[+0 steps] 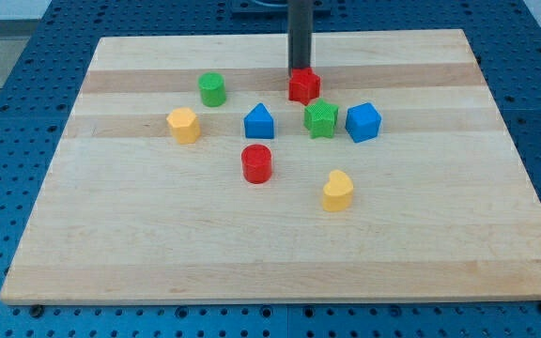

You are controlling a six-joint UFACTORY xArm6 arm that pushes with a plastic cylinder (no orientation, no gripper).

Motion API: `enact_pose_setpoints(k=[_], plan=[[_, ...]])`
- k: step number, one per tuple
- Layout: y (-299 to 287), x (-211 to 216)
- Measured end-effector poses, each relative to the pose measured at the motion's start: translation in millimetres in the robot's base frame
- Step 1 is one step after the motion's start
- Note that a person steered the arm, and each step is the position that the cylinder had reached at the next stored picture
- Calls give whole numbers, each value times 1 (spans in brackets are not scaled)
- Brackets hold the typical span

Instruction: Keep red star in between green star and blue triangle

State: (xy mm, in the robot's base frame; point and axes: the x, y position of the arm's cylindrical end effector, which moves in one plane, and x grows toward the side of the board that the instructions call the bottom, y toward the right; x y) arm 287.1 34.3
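The red star (303,86) lies near the view's top centre of the wooden board (111,235). My tip (301,69) stands right behind it, on its top side, touching or nearly touching it. The green star (320,119) lies just below and right of the red star. The blue triangle (259,122) lies below and left of the red star. The two are level with each other, with a gap between them under the red star.
A blue cube (363,122) sits right of the green star. A green cylinder (212,89) and a yellow hexagon block (184,124) lie at the left. A red cylinder (256,163) and a yellow heart (338,191) lie lower down.
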Motion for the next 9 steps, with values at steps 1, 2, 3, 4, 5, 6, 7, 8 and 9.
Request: enact_pose_setpoints(k=[1, 2, 3, 4, 5, 6, 7, 8, 9], plan=[[9, 2], [7, 17], [2, 30], [2, 42], [-4, 51], [-15, 56], [-21, 63], [-21, 64], [-47, 61]])
